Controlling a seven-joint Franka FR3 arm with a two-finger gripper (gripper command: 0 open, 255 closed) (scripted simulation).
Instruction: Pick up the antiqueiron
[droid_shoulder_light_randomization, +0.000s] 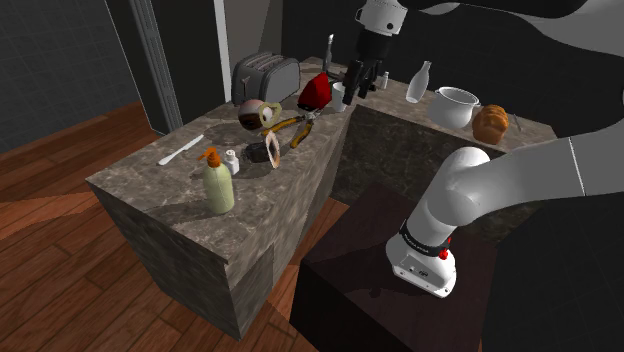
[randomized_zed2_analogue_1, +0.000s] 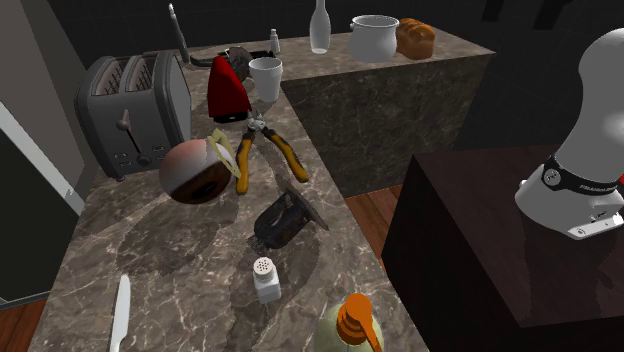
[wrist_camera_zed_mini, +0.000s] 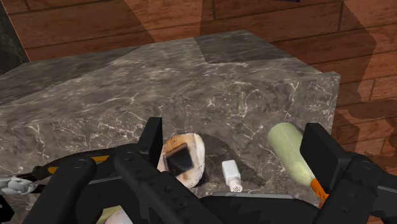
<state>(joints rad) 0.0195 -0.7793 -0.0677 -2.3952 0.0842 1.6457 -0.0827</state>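
Black pincer (droid_shoulder_light_randomization: 362, 82) spread wide, high over far end of grey stone table (droid_shoulder_light_randomization: 150, 185). Dark old iron with pale flat bottom (randomized_zed2_analogue_1: 285, 220) lies mid-table, near small white shaker (randomized_zed2_analogue_1: 266, 280). Go down slow, straddle handle, squeeze.

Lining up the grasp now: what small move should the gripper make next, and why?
Probably shift the open gripper toward the shoulder view's lower left, over the antique iron, before descending. It hangs high near the white cup, while the iron lies on its side further along the counter, beside the salt shaker, untouched.
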